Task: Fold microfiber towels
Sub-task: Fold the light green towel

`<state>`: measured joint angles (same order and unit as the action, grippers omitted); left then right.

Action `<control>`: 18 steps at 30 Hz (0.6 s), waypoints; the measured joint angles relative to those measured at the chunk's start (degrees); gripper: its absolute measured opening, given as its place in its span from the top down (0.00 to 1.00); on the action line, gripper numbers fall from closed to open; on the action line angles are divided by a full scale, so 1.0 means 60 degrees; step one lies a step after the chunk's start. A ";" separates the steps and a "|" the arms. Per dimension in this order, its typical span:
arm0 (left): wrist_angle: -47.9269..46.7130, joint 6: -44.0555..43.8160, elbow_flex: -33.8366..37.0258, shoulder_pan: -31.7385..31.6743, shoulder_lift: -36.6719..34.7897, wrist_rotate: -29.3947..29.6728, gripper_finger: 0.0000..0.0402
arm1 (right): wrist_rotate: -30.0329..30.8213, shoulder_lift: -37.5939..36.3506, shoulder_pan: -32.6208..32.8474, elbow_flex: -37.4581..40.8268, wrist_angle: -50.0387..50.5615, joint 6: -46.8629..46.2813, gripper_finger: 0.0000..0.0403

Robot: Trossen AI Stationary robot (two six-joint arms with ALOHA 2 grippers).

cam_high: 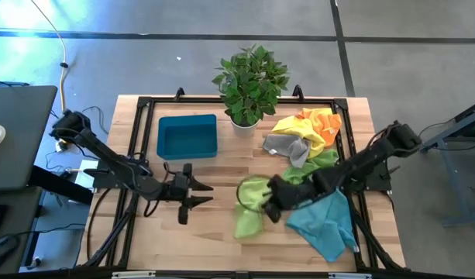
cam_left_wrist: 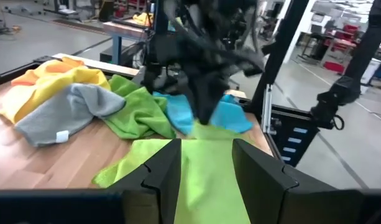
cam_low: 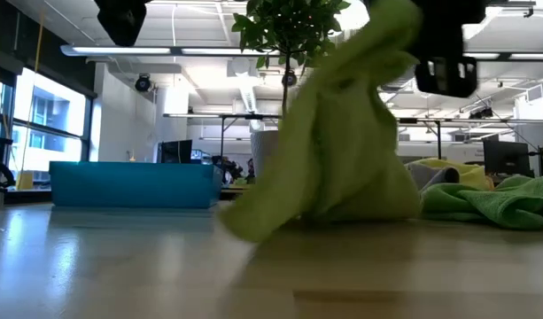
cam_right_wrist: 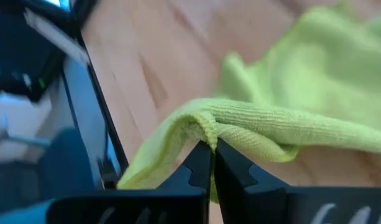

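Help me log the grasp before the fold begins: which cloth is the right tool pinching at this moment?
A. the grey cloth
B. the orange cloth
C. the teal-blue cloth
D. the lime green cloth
D: the right wrist view shows the right tool shut on a raised fold of the lime green cloth, and the high view shows that tool over the same green cloth, lifting it off the table.
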<state>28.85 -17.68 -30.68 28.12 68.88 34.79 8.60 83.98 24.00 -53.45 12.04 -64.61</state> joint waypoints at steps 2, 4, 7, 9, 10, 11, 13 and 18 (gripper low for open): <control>0.0298 -0.0012 0.0000 0.0000 0.0300 0.0016 0.67 | 0.0062 -0.0174 -0.0319 -0.0002 -0.0011 0.0010 1.00; 0.0420 -0.0017 0.0000 -0.0001 0.0630 0.0074 0.67 | 0.0062 -0.0245 -0.0622 -0.0007 -0.0042 0.0010 1.00; 0.0489 -0.0088 0.0000 -0.0035 0.1090 0.0323 0.67 | 0.0066 -0.0251 -0.0981 -0.0007 -0.0038 0.0012 1.00; 0.0458 -0.0361 0.0000 -0.0068 0.1407 0.0575 0.67 | 0.0069 -0.0251 -0.1176 -0.0007 -0.0038 0.0012 1.00; 0.0450 -0.0476 0.0000 -0.0072 0.1533 0.0659 0.67 | 0.0070 -0.0251 -0.1265 -0.0007 -0.0038 0.0012 1.00; 0.0487 -0.0521 0.0000 -0.0088 0.1674 0.0687 0.67 | 0.0070 -0.0251 -0.1347 -0.0007 -0.0038 0.0012 1.00; 0.0472 -0.0528 0.0000 -0.0112 0.2003 0.0687 0.67 | 0.0071 -0.0251 -0.1473 -0.0007 -0.0038 0.0012 1.00; 0.0465 -0.0571 0.0007 -0.0222 0.2782 0.0754 0.67 | 0.0088 -0.0251 -0.1624 -0.0007 -0.0036 0.0065 1.00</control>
<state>31.64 -21.10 -30.63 26.79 85.57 39.31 9.13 82.48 14.26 -53.49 11.82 -64.22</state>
